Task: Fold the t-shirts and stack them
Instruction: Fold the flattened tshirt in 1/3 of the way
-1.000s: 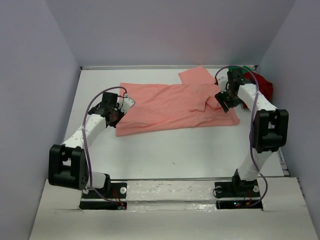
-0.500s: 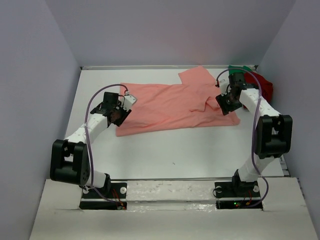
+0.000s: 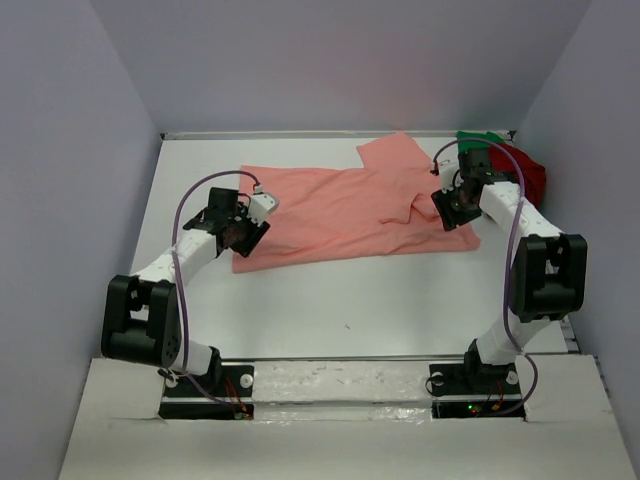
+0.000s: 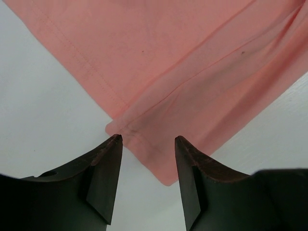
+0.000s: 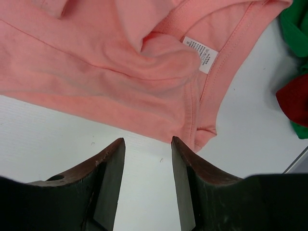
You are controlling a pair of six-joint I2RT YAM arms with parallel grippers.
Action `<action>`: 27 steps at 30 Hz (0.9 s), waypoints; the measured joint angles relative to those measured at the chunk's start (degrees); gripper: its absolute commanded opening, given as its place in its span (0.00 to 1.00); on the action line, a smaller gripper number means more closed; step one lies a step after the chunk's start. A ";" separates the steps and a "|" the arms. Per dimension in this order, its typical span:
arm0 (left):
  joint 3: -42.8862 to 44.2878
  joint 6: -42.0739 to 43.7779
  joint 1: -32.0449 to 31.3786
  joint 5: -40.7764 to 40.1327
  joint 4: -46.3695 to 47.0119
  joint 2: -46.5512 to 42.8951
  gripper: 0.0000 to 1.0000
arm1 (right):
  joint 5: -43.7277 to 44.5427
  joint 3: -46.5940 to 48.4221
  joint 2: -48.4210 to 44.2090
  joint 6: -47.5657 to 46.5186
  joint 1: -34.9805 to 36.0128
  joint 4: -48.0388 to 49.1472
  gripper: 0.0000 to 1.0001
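Observation:
A salmon-pink t-shirt (image 3: 340, 208) lies spread across the back half of the table, partly folded. My left gripper (image 3: 241, 233) hovers at the shirt's near-left corner (image 4: 144, 144); it is open, and the corner lies flat on the table between the fingers (image 4: 108, 163). My right gripper (image 3: 452, 206) is at the shirt's right end by the collar, where a white label (image 5: 202, 54) shows. It is open over bare table just short of the shirt's edge (image 5: 159, 120). A dark red t-shirt (image 3: 528, 176) and a green t-shirt (image 3: 480, 137) lie bunched at the back right.
White walls close the table in on the left, back and right. The bunched red cloth (image 5: 294, 98) and green cloth (image 5: 294, 24) lie close to the right of my right gripper, near the table's right rim (image 3: 568, 330).
My left gripper was shut, empty, above the pink shirt's left edge and has opened, moving to the near-left corner. My right gripper's jaws have come a little closer together; the arm shifted slightly to the front.

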 measured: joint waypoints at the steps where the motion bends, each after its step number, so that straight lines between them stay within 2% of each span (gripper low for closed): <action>1: 0.00 -0.07 0.00 0.52 0.22 0.04 0.58 | -0.09 0.00 0.00 0.02 0.00 0.00 0.49; 8: 0.00 -0.24 0.00 2.40 1.20 1.53 0.58 | -1.42 0.00 0.31 0.20 0.00 -0.15 0.48; 11: 0.00 -0.15 0.00 2.69 1.70 2.49 0.37 | -1.40 0.02 1.14 0.20 0.00 -0.24 0.47; 14: -0.28 -0.22 0.00 3.02 2.45 3.52 0.36 | -1.38 0.00 1.77 0.20 0.00 -0.37 0.47; 15: -0.50 -0.13 0.00 3.06 2.56 3.76 0.30 | -1.29 0.02 1.90 0.20 0.00 -0.39 0.47; 18: -0.92 0.04 0.00 3.32 2.73 4.70 0.22 | -0.50 0.02 2.36 0.20 0.00 -0.42 0.46; 27: -1.97 0.04 0.00 3.41 3.74 5.20 0.20 | 5.97 0.94 4.81 0.35 0.00 -0.22 0.46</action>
